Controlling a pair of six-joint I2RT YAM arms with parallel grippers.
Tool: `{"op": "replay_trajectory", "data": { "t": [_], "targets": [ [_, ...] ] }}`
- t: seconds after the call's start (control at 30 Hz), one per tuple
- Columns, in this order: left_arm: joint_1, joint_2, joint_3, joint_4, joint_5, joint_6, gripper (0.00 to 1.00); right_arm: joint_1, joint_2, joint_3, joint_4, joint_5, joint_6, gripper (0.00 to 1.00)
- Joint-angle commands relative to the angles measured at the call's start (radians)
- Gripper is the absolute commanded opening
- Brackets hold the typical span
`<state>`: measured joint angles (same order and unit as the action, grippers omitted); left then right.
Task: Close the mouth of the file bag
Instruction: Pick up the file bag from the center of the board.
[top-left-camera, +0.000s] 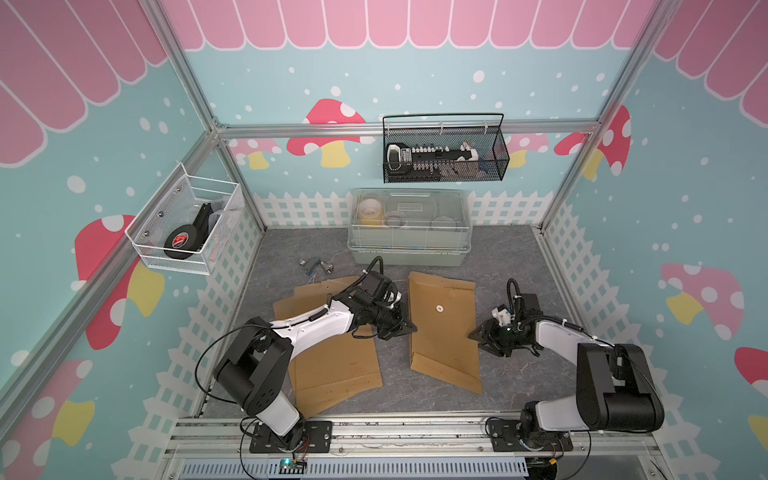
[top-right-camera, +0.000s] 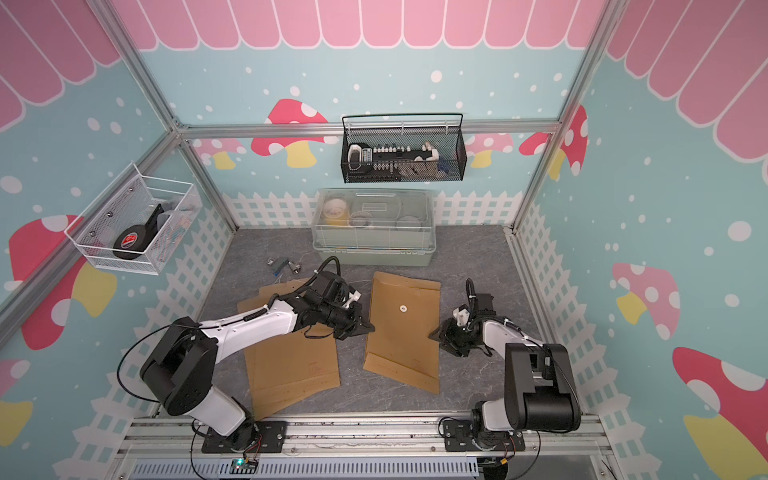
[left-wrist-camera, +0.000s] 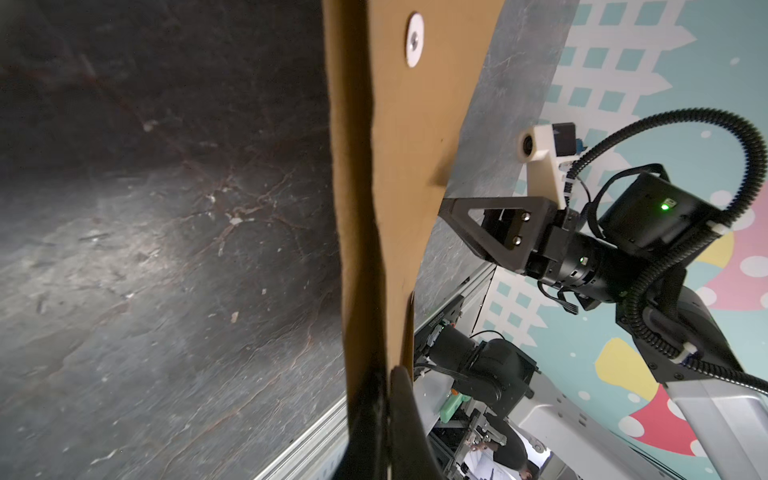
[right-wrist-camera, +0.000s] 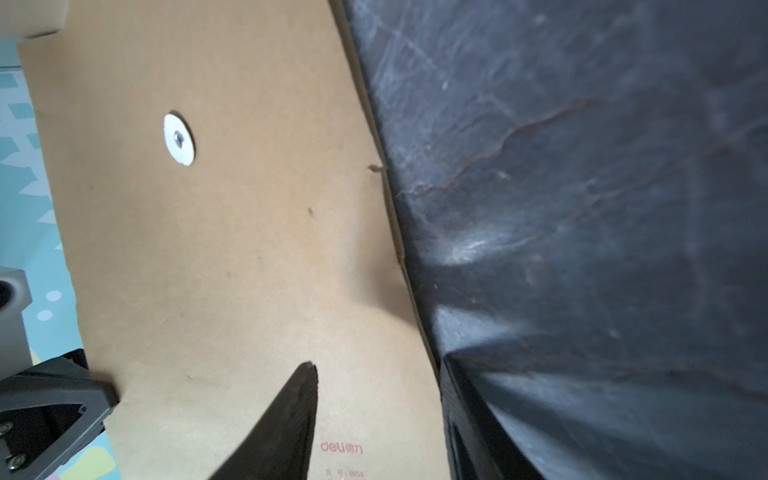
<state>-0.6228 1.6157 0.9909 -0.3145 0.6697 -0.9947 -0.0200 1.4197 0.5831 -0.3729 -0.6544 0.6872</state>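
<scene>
While my left gripper (top-left-camera: 409, 329) bites down on the file bag (top-left-camera: 442, 332) at its edge:
right gripper (top-left-camera: 480, 340) half-open, 1 finger (right-wrist-camera: 291, 419) on the brown paper, the other just beside its edge.

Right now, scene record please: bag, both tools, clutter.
file bag: on the table, centre, white button facing up
left tool: shut on the bag's edge
right tool: open, at the opposite edge
mouth: cannot tell if closed
other: stack of file bags under the left arm; clear storage box behind
</scene>
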Motion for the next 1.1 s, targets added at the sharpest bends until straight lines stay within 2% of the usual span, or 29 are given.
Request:
{"op": "replay_trajectory", "data": {
  "t": [0.0, 0.2, 0.3, 0.4, 0.53, 0.73, 0.87, 0.93, 1.07],
  "targets": [
    [0.027, -0.074, 0.025, -0.005, 0.022, -0.06, 0.0, 0.006, -0.019, 0.001, -0.044, 0.056, -0.022, 0.56],
    [0.076, -0.159, 0.019, 0.06, 0.067, -0.2, 0.0, 0.003, -0.036, -0.011, 0.0, -0.02, 0.007, 0.71],
    [0.074, -0.171, 0.008, 0.156, 0.075, -0.307, 0.0, 0.006, -0.046, -0.036, 0.092, -0.112, 0.067, 0.77],
    [0.068, -0.174, 0.049, 0.154, 0.072, -0.319, 0.0, 0.018, -0.086, -0.073, 0.192, -0.165, 0.142, 0.85],
    [0.064, -0.164, 0.074, 0.15, 0.068, -0.323, 0.0, 0.028, -0.076, -0.119, 0.37, -0.248, 0.269, 0.86],
    [0.057, -0.18, 0.063, 0.153, 0.062, -0.327, 0.0, 0.03, -0.053, -0.182, 0.676, -0.344, 0.478, 0.81],
    [0.058, -0.194, 0.037, 0.167, 0.06, -0.336, 0.0, 0.035, -0.081, -0.192, 0.877, -0.37, 0.668, 0.75],
    [0.058, -0.194, 0.03, 0.167, 0.062, -0.332, 0.0, 0.038, -0.101, -0.181, 0.906, -0.372, 0.707, 0.7],
    [0.066, -0.199, 0.015, 0.168, 0.071, -0.326, 0.0, 0.04, -0.123, -0.167, 0.89, -0.363, 0.703, 0.57]
  ]
}}
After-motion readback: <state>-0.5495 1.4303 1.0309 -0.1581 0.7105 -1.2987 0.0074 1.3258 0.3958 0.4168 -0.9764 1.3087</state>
